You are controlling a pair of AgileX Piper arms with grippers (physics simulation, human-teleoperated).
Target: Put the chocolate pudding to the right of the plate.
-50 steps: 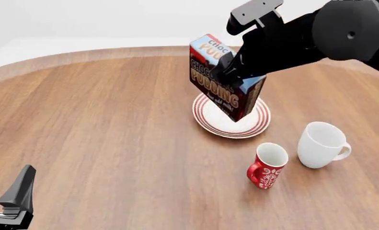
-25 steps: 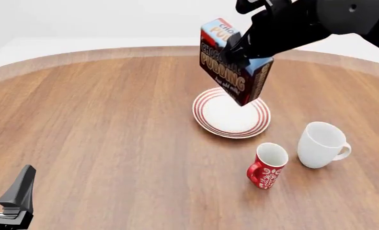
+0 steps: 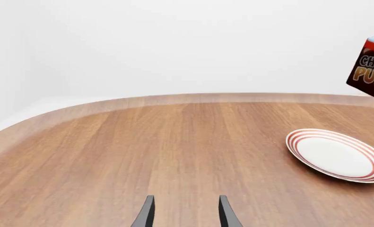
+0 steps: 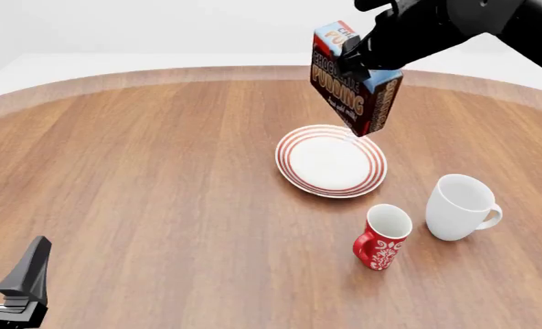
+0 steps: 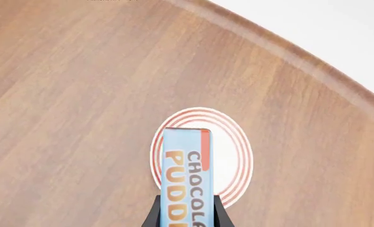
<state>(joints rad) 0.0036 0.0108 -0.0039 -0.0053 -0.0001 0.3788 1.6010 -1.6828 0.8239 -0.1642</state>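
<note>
The right end effector [image 4: 360,60] pinches the chocolate pudding [image 4: 351,83] high in the air, tilted, above the far right part of the plate [image 4: 331,160]; the box touches nothing below it; the plate lies flat on the wooden counter [image 4: 142,178]; nearer, to its right, stand a red patterned mug [image 4: 380,238] and a white mug [image 4: 459,205], close together but apart; the left end effector [image 3: 184,215] hangs low over bare wood at the near left, its fingers spread and holding nothing.
</note>
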